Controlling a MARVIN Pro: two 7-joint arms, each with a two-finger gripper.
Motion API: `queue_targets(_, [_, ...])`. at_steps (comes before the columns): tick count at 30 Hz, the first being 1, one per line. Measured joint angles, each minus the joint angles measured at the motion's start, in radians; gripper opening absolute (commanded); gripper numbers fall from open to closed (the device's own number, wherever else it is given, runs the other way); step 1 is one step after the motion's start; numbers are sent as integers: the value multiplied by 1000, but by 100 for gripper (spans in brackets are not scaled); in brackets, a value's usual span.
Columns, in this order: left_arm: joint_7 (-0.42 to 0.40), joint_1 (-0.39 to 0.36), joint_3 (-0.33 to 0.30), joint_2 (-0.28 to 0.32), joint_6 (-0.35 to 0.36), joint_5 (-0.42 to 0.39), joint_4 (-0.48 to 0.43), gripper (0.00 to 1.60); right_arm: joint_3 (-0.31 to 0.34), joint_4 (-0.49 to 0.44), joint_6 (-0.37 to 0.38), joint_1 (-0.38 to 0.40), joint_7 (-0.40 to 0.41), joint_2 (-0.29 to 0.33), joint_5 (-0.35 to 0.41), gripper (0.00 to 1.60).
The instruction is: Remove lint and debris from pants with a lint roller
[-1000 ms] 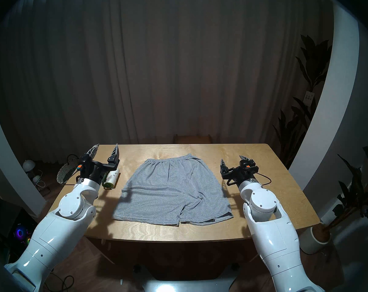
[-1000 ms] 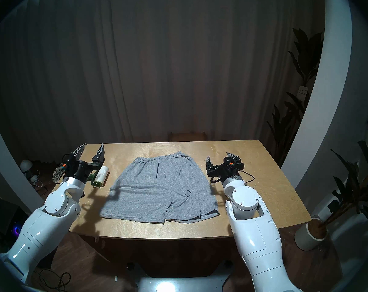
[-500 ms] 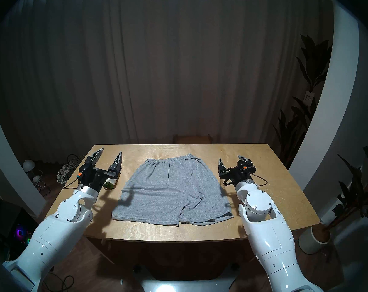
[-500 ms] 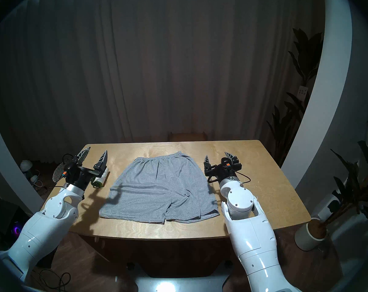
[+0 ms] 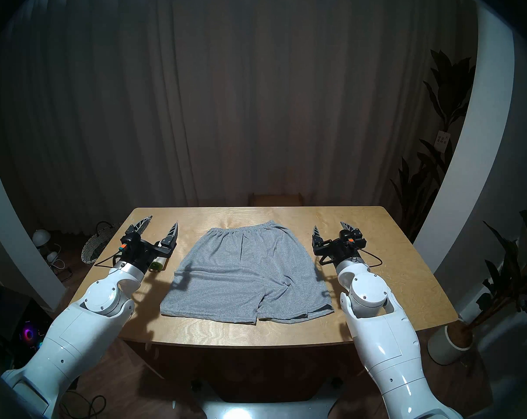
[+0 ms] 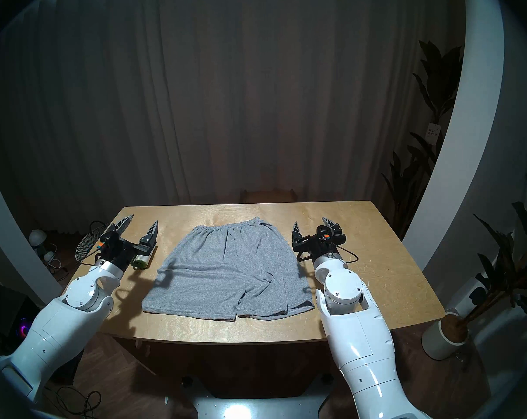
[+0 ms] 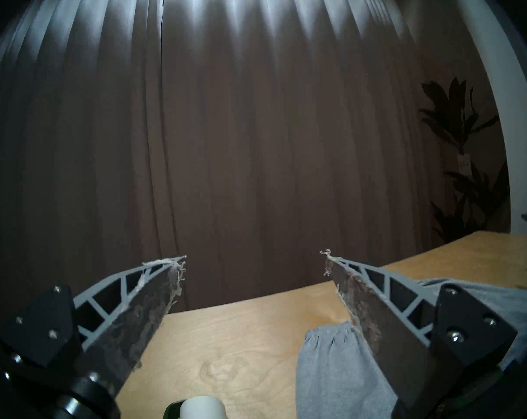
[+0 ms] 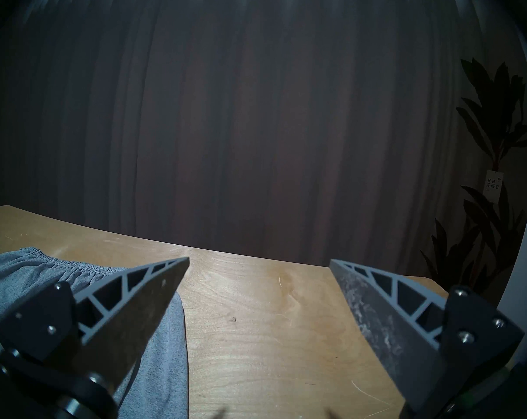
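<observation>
Grey shorts (image 5: 246, 273) lay flat mid-table (image 5: 286, 333), waistband at the far side. Lint roller (image 5: 158, 263) sat on the table just left of the shorts, mostly hidden under the left gripper (image 5: 163, 225); only its green end and a bit of white roll showed, cut off at the left wrist view's bottom edge. Left jaws were wide apart, empty. Right gripper (image 5: 331, 228) hovered right of the shorts, jaws also apart, empty. Lint specks were too small to make out.

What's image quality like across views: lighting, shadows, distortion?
Head views: dim room, table lit from above, arm shadows fall across the shorts, fisheye bows the walls. Left wrist: bright streaks on the curtain top; lint roller cropped at the bottom edge. Right wrist: dark, the curtain slightly soft.
</observation>
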Motion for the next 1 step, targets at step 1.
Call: queue_targets(1, [5,-1,0,0,5,3,0,160,0,0,0,0,0,0,0,160])
